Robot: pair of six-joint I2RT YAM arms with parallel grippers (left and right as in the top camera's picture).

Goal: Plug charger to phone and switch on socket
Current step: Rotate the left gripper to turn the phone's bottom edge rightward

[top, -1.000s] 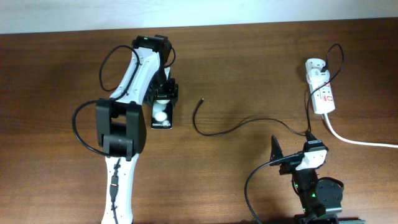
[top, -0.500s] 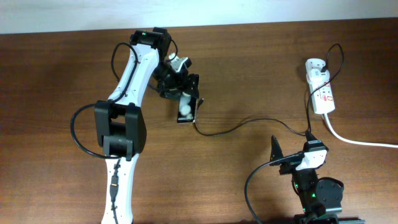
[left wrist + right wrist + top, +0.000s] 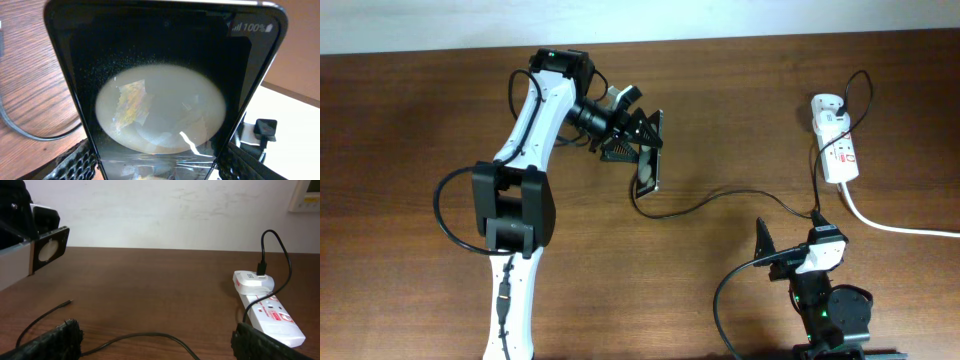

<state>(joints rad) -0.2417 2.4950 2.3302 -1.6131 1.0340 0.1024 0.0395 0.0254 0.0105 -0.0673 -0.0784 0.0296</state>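
Left gripper point(image 3: 638, 140) closed across the black phone point(image 3: 647, 176), which hangs clear of the table point(image 3: 420, 100) near its middle, turned on edge; in the left wrist view the phone fills the frame between the padded fingers point(image 3: 75, 160). Right gripper point(image 3: 160, 342) spread wide and empty, raised at the near edge. The charger point(image 3: 720, 197) lies loose, its connector tip point(image 3: 68, 301) just below the phone and gripped by nothing, its white plug head point(image 3: 828, 106) seated in the power strip point(image 3: 842, 155) at the far right. Likely hazards: the unheld tip would probably skid or swing aside if the phone is pressed against it; the tilted, smooth phone could slip or rotate in the pads under an insertion load; port and tip may be misaligned, since the port cannot be seen here. The switch state cannot be told.
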